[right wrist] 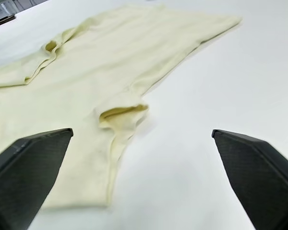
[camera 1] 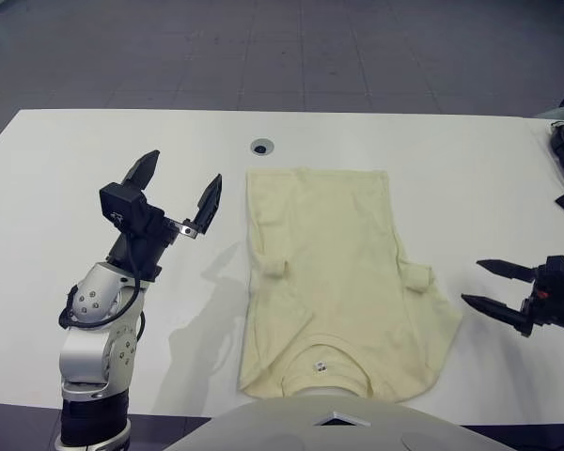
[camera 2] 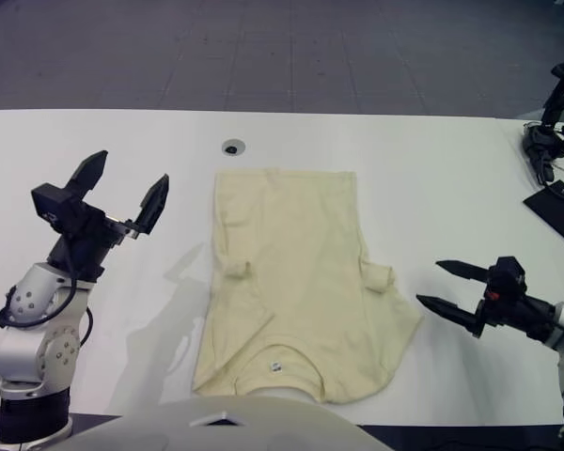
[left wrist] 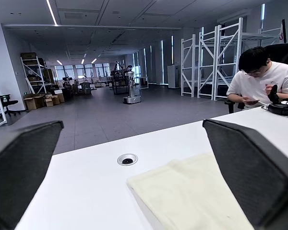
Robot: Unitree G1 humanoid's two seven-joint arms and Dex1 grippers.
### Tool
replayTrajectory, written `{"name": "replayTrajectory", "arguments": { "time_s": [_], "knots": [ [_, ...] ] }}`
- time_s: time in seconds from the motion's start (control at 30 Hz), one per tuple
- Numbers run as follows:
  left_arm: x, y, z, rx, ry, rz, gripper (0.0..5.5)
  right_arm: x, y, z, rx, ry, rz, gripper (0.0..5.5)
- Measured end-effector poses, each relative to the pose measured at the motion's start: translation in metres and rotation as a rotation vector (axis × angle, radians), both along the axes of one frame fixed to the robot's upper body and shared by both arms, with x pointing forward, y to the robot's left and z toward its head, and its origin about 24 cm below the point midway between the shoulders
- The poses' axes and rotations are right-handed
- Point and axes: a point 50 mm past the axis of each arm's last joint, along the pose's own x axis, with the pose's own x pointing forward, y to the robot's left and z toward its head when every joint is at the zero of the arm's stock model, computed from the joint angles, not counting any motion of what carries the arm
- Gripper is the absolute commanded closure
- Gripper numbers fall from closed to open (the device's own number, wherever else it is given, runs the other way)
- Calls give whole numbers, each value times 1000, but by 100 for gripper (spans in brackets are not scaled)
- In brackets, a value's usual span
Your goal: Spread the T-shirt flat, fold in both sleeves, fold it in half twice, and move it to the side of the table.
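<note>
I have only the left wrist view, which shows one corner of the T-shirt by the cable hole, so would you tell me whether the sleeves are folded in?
Observer: Only one appears so: on the T-shirt, the left sleeve lies turned in over the body, and the right sleeve still sticks out to the side.
Operator: Thank you. Where is the right gripper?
Observer: The right gripper is open and empty, beside the shirt's right edge.
Operator: Which end is nearest the robot?
Observer: The collar, at the near edge of the table.
</note>
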Motion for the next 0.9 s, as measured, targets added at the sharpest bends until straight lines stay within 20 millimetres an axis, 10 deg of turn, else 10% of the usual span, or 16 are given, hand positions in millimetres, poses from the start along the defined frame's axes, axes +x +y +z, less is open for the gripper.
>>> {"name": "replayTrajectory", "arguments": {
  "time_s": [0.17,0.9],
  "knots": [
    [-6,1,4,-21,-30,38,12,-13,-2,-8,-32,86,14,10],
    [-9,0,-3,-18,-9,70,10,-13,13,-24,-49,148,133,388]
  ]
}}
